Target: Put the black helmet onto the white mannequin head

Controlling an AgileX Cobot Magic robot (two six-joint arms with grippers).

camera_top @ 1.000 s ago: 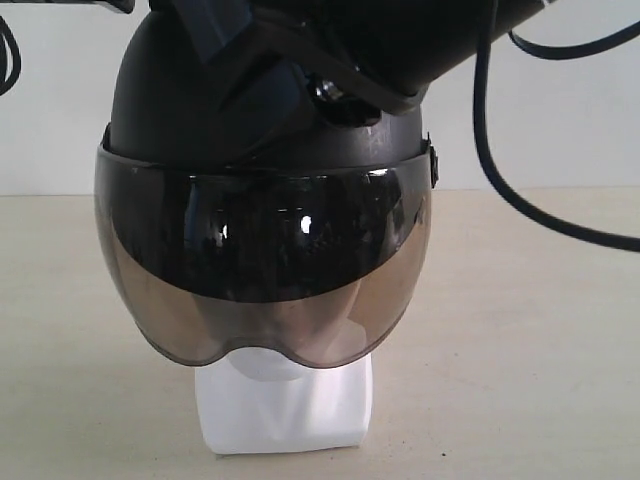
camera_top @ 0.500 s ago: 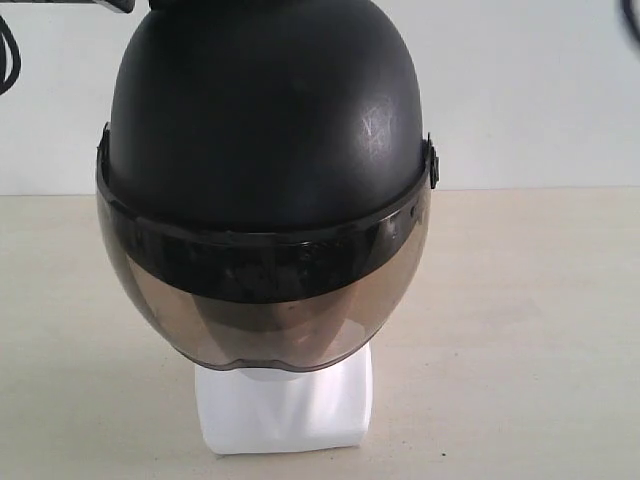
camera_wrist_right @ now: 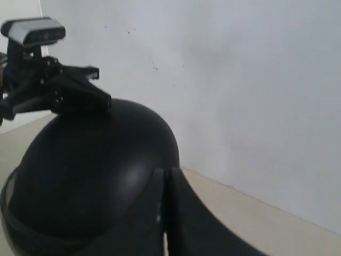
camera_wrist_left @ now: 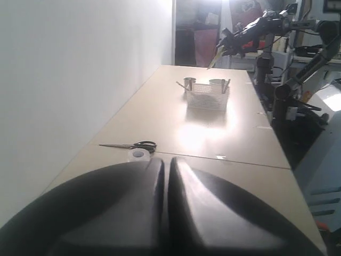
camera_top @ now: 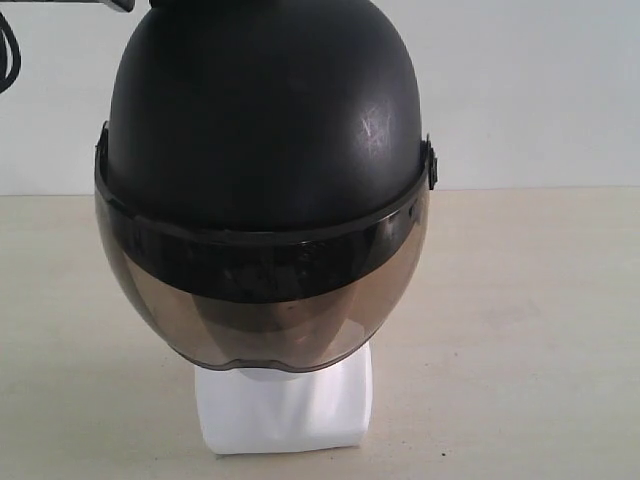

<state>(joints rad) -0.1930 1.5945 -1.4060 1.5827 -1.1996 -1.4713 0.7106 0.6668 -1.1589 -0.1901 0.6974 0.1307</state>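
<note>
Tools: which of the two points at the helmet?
The right tool: the black helmet sits right before it, whereas the left tool looks along a table holding scissors.

black helmet (camera_wrist_right: 90, 176), closed right claw (camera_wrist_right: 165, 174) just beside it, white wall (camera_wrist_right: 240, 80)

One helmet (camera_top: 265, 120) with one tinted visor (camera_top: 265, 300). One mannequin head (camera_top: 285, 405). Two grippers: the left gripper (camera_wrist_left: 165, 162) and the right gripper (camera_wrist_right: 165, 173). One grey camera (camera_wrist_right: 34, 31) is mounted above the left gripper. On the desk (camera_wrist_left: 213, 138), toward its wall-side edge: one pair of scissors (camera_wrist_left: 130, 145) and one tape roll (camera_wrist_left: 138, 154). Toward its far end: one white mesh basket (camera_wrist_left: 208, 98) and two metal cups (camera_wrist_left: 189, 84).
</note>
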